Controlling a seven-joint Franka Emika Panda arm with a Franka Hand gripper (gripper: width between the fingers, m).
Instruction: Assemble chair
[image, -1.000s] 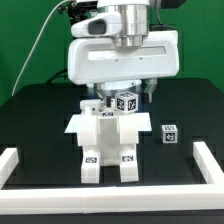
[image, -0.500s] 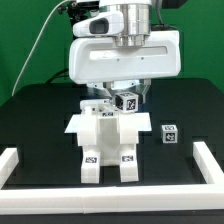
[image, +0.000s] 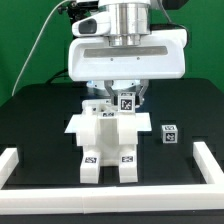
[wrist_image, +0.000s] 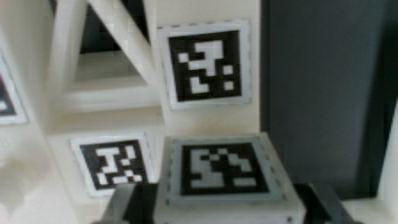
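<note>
One held cube (image: 127, 101) (in the claw (image: 127, 104)), one loose cube (image: 168, 134).

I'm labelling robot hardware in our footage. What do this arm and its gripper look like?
The arm is silver-grey and cylindrical where it meets a wide, boxy white gripper. Its fingers look dark. A thin grey cable runs beside it.
</note>
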